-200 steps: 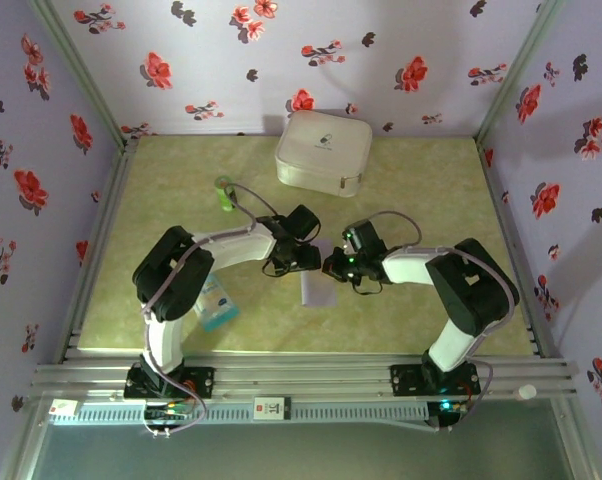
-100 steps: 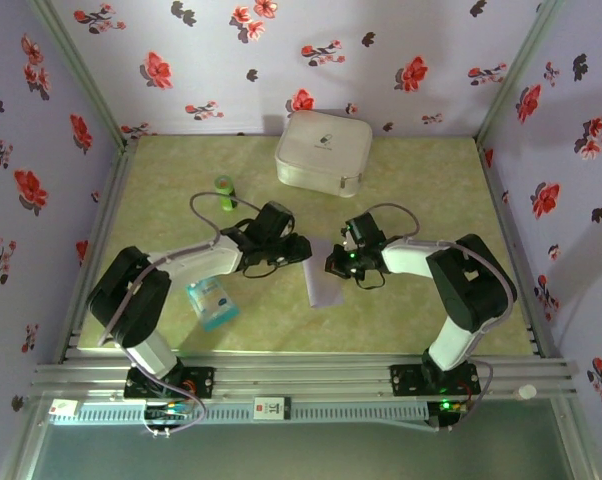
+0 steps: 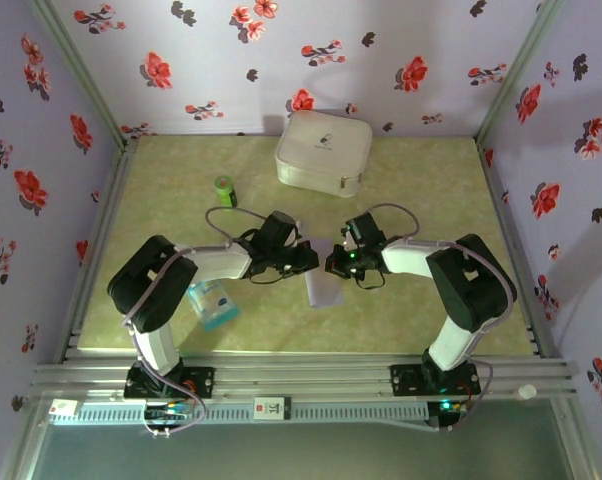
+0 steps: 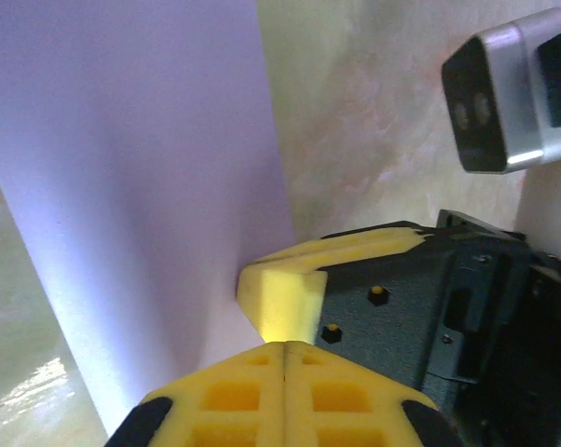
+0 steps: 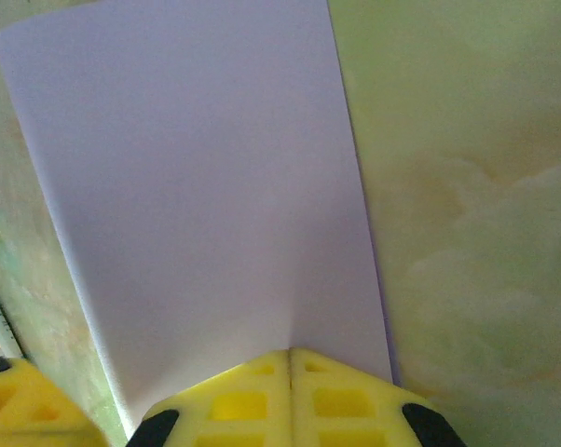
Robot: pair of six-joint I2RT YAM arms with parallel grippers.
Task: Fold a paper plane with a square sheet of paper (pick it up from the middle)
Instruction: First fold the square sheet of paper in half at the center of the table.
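Your left fingers (image 4: 229, 396) and right fingers (image 5: 341, 400) are both shut, the right pressing on the sheet of paper (image 3: 324, 290) and the left just above it, near the middle of the desk (image 3: 431, 200). The fold seems made; next you must crease it, keeping the edges matched.

No text here you can actually read.
- White case (image 3: 323, 150), far edge of the tabletop: small dark mark on the lid, too small to make out.
- Blue-and-white packet (image 3: 213, 303), near the left edge: print blurred.
- White tag (image 3: 271, 407) on the front rail: illegible.
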